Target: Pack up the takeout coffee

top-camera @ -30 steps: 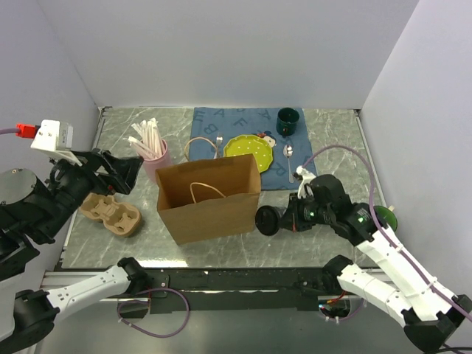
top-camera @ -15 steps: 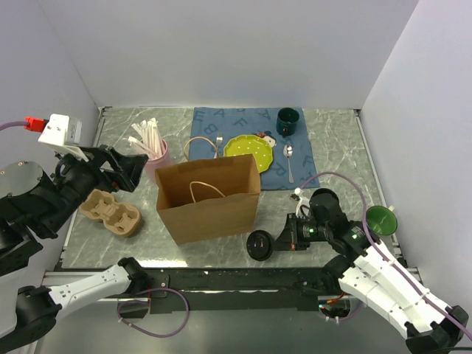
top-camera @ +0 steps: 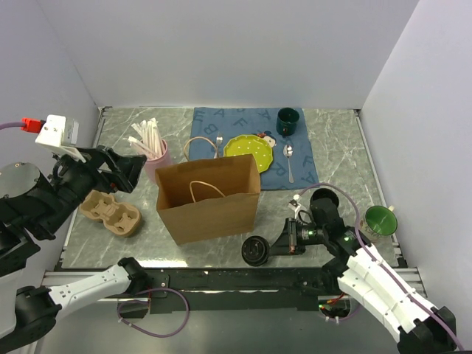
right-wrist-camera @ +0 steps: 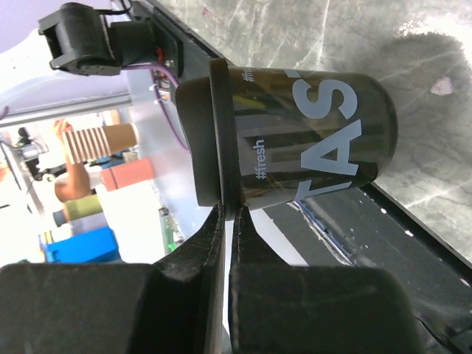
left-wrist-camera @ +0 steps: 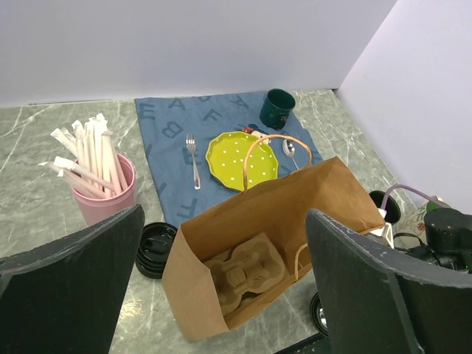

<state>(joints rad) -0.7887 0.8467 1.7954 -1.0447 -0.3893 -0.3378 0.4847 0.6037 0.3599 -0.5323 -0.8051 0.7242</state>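
Observation:
The takeout coffee (top-camera: 257,251), a black cup with a black lid and white lettering, hangs at the table's near edge, right of the bag's front corner. My right gripper (top-camera: 280,242) is shut on it. In the right wrist view the fingertips (right-wrist-camera: 221,221) pinch the lid's rim, with the cup (right-wrist-camera: 302,133) sticking out beyond them. The brown paper bag (top-camera: 209,198) stands open in the middle, with a pulp cup carrier (left-wrist-camera: 243,274) lying inside. My left gripper (top-camera: 122,173) is open and empty, high at the left, looking down into the bag (left-wrist-camera: 273,221).
A second pulp carrier (top-camera: 110,214) lies left of the bag. A pink cup of straws (top-camera: 153,153) stands behind it, with a stack of black lids (left-wrist-camera: 156,249) nearby. A blue mat holds a green plate (top-camera: 248,150), a spoon and a dark green mug (top-camera: 287,120). A green cup (top-camera: 380,219) stands at the right.
My right gripper has carried the coffee from beside the bag's right side towards the near edge and leftwards. The left arm has barely moved.

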